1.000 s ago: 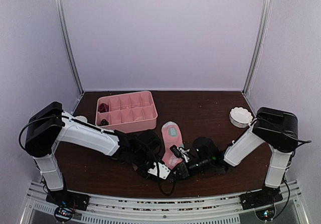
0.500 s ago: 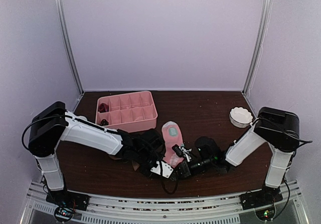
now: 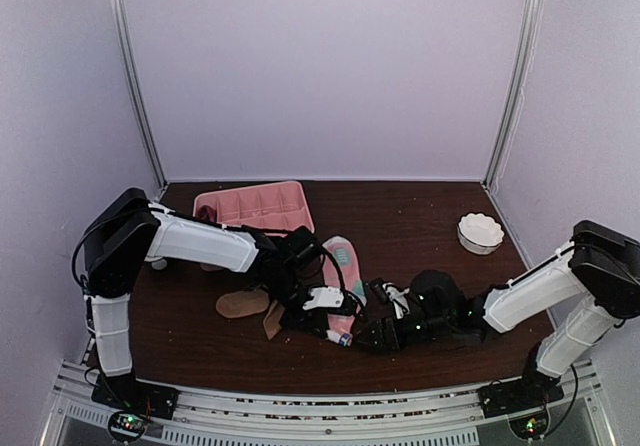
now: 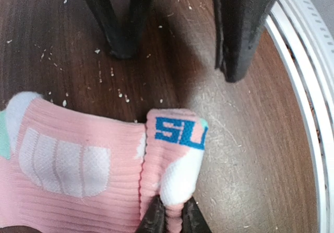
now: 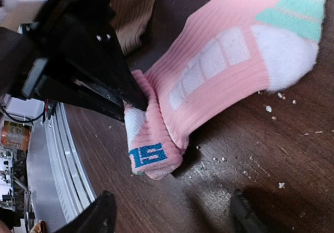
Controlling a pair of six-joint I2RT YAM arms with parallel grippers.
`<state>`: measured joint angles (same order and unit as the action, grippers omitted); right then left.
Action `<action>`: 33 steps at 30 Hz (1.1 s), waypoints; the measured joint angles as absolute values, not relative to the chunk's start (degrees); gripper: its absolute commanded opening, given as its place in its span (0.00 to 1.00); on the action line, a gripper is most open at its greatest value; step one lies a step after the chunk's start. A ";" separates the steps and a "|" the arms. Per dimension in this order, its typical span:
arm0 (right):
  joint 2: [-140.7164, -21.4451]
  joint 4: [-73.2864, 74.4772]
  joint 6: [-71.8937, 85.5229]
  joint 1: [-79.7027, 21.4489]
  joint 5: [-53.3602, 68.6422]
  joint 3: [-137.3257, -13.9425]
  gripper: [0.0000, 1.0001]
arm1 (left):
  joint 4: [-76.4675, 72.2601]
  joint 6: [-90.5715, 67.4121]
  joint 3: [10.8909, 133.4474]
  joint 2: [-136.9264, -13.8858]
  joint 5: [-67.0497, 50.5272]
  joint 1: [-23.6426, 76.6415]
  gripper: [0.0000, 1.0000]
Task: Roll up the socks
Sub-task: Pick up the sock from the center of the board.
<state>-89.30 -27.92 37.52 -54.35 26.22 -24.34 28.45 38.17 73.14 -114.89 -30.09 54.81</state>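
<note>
The pink sock [image 3: 343,266] is laid flat on the table [image 3: 420,211] near the middle. Its white and mint toe points to the far side and its other end lies toward the near edge. That near end is turned over once onto the body of the sock, making a short thick fold on which blue lettering is shown. Whether a 2nd pink sock lies beneath cannot be told.

The left gripper [image 4: 169,220] is closed on this fold, with the fabric pinched between its fingertips. The pinch is judged to be there so that the 1st turn is kept from springing flat. The right gripper [image 5: 171,208] is held just to the near right of the fold. Its fingers are spread wide and nothing is held between them. It is judged to be placed there so that the fold can be met from the opposite side and the roll carried toward the toe.

Only 1 turn is made, so the roll is judged barely begun. The tan socks [image 3: 245,303] are left unrolled to the left, beside the left arm. The pink tray [image 3: 255,206] is set at the far left and the white bowl [image 3: 481,233] at the far right, both well apart from the work.
</note>
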 measured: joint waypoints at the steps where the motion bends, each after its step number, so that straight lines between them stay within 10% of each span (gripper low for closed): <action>1: -88.14 -27.20 37.30 -54.35 24.71 -23.86 1.00 | 29.23 37.60 73.69 -115.33 -31.11 54.37 0.11; 17: -66.78 -14.00 34.41 -55.90 -6.20 -17.61 0.99 | 38.63 34.76 80.42 -120.99 -40.16 53.89 0.11; 33: -82.83 -21.34 1.10 -74.59 -2.04 -26.22 0.57 | 43.40 33.67 82.41 -124.25 -47.83 51.35 0.11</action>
